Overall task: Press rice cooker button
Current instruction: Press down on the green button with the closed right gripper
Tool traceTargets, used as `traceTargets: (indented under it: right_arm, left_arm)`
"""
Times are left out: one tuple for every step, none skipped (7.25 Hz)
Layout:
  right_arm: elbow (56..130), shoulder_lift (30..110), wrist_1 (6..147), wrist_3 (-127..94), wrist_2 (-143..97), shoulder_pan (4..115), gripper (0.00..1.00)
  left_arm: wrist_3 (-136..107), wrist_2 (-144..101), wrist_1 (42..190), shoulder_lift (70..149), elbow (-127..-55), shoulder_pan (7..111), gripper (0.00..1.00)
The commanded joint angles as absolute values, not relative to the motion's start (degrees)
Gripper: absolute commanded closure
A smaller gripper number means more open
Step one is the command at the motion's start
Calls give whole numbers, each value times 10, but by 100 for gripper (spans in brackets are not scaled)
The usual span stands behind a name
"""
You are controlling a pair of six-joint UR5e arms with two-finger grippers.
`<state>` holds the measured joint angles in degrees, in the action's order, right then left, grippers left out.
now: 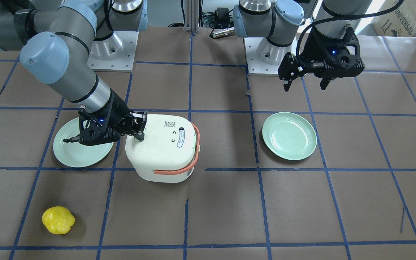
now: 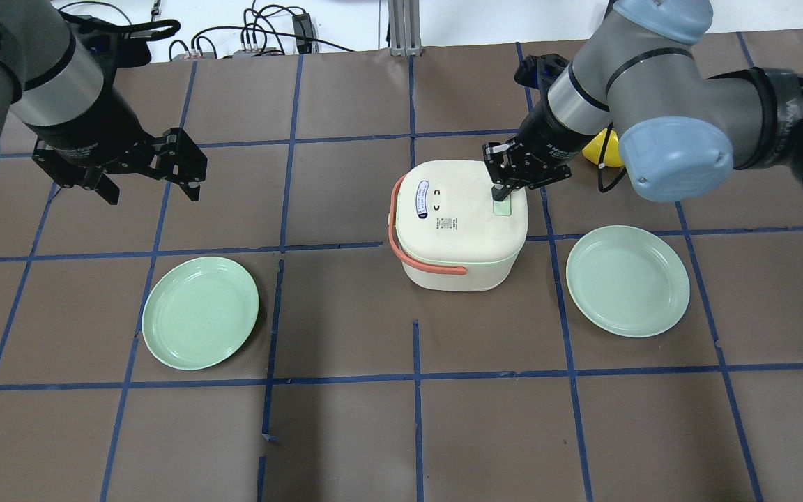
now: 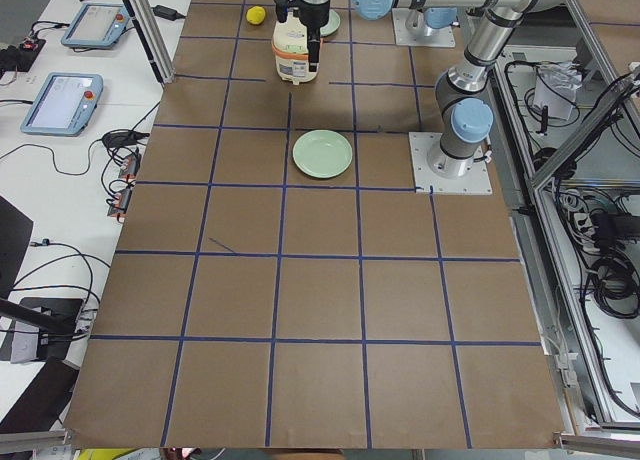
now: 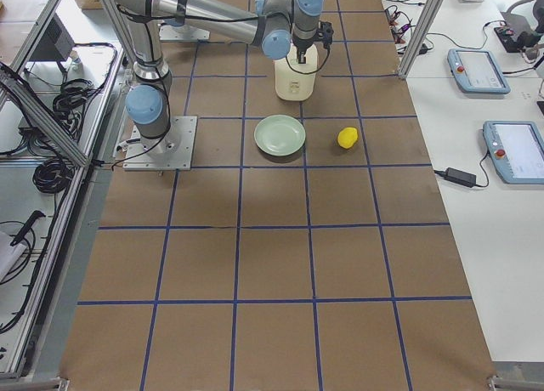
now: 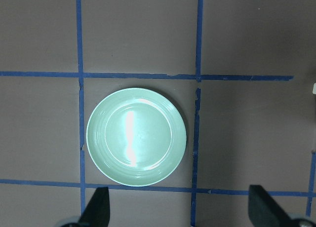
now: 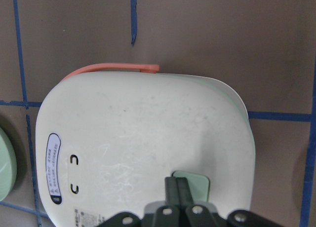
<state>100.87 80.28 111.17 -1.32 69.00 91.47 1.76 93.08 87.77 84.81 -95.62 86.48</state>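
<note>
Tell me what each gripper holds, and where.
Nothing held. Right gripper, jaws shut, touches the green button on the rice cooker; left gripper hangs open, empty.

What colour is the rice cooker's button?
Pale green: the button shows best in the right wrist-mounted view.

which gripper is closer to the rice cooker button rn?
Right. The right gripper, fingers together, points down onto the green button on top of the rice cooker. The left gripper hangs open well off to the cooker's side, near a green plate.
</note>
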Motion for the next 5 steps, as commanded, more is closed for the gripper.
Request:
traceTargets:
  right_arm:
    - [1009,802,1114,-13,690,914,92]
    - [1009,802,1114,-13,690,915,92]
    - [1009,802,1116,-13,690,915,92]
    - [1009,803,1117,-14,690,915,92]
    - [1008,810,1115,-14,691,916,92]
  left_arm:
    - [18,931,877,848,-956,865,0]
    - [18,931,877,848,-956,865,0]
    - [18,931,878,848,-956,865,0]
    - [18,931,878,848,-956,865,0]
    - [18,931,878,848,-956,865,0]
